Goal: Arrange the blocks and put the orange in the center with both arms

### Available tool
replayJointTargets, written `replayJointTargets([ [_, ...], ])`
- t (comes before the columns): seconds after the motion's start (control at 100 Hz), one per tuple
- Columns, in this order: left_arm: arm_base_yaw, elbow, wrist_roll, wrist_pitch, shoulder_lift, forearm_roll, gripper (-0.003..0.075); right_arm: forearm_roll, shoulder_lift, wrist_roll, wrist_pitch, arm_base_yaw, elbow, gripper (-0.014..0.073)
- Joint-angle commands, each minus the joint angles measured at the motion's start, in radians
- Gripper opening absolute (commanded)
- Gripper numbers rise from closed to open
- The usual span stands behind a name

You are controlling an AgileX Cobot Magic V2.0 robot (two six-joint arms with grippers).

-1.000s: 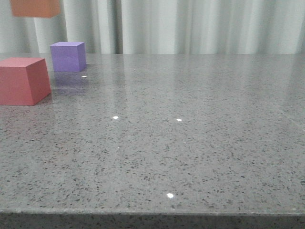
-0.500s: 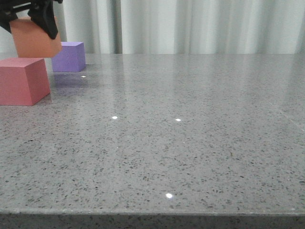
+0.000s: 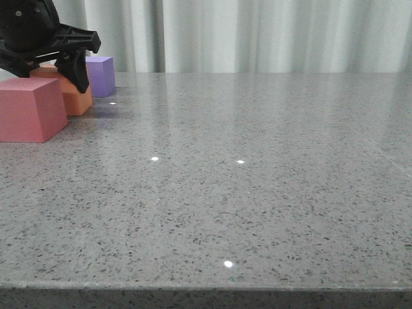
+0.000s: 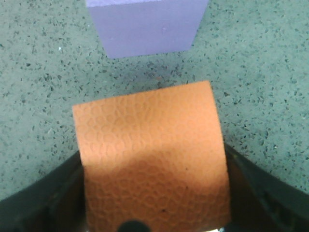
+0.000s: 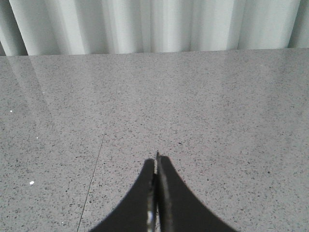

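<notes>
Left gripper: black, at the far left corner of the worktop; its two fingers press the opposite side faces of the orange cube, one on each side, so it is clamped on that cube.
Orange cube: held between the left gripper's fingers; in the front view its lower edge meets the worktop's surface, though whether it rests there fully cannot be told.
Red-pink cube: on the worktop by the left edge, nearer the front than the orange cube and partly covering it in the front view.
Purple cube: on the worktop, just beyond the orange cube toward the far edge; a narrow strip of bare surface separates the two in the left wrist view.
Right gripper: its dark fingertips lie together with no gap, holding nothing, above bare surface.
Worktop: grey, speckled, glossy.
Backdrop: pale pleated curtain behind the far edge.
</notes>
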Motion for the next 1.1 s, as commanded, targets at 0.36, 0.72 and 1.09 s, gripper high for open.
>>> replayJointTargets([
  [0.36,0.003,-0.071,0.003,-0.022,-0.118,-0.004,0.0668,-0.021,0.002,-0.011,-0.076,-0.004,-0.025,-0.0110],
  [0.72,0.003,0.097,0.003,-0.076,-0.531,0.003,0.0668,-0.021,0.002,-0.011,-0.076,-0.004,-0.025,-0.0110],
  [1.09,0.003,0.589,0.003,-0.228,-1.138,0.014,0.0668,-0.021,0.002,-0.011,-0.076,-0.004,-0.025,-0.0110],
])
